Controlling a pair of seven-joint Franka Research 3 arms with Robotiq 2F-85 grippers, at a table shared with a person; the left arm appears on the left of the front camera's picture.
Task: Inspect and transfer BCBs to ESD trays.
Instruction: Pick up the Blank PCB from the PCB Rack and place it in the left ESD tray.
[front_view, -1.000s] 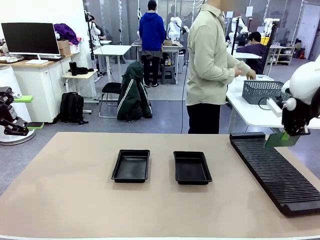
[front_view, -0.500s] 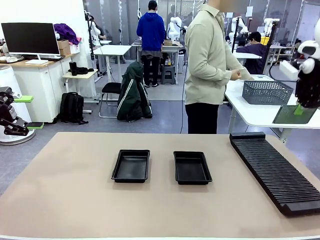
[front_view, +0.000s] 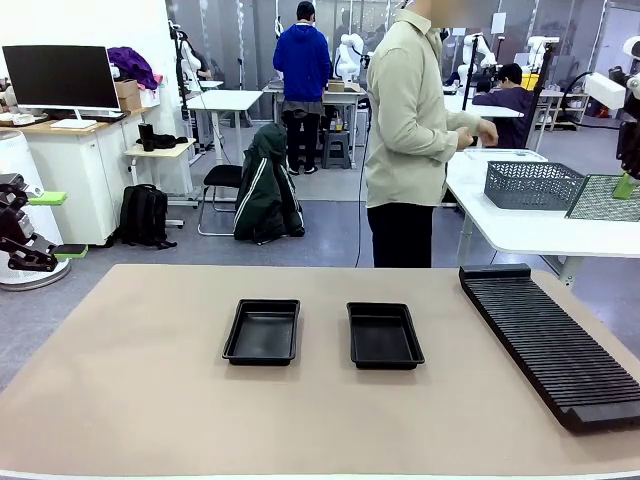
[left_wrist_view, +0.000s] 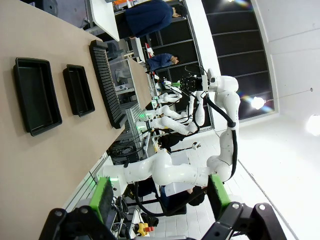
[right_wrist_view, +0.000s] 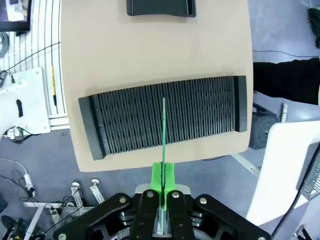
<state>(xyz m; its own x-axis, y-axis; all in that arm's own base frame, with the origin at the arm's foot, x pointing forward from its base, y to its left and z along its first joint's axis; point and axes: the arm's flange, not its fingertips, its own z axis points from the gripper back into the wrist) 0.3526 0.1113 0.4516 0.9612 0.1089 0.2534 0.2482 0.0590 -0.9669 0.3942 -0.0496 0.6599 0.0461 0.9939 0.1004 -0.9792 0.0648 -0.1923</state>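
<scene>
My right gripper hangs high at the right edge of the front view, shut on a green BCB that is tilted in the air beside the white side table. The right wrist view shows this BCB edge-on between the shut fingers of the gripper, high above the black slotted rack. Two empty black ESD trays lie side by side mid-table. At the far left my left gripper is open and holds nothing. From the left wrist, the open gripper sees both trays.
The long black rack runs along the table's right side. A person stands at the far edge, turned toward a white side table carrying a grey mesh basket. Bare tabletop lies in front of the trays and to their left.
My right gripper has lifted the BCB up and to the right, from just over the rack's far end to beside the basket. The person's hands have shifted. The left arm is still.
</scene>
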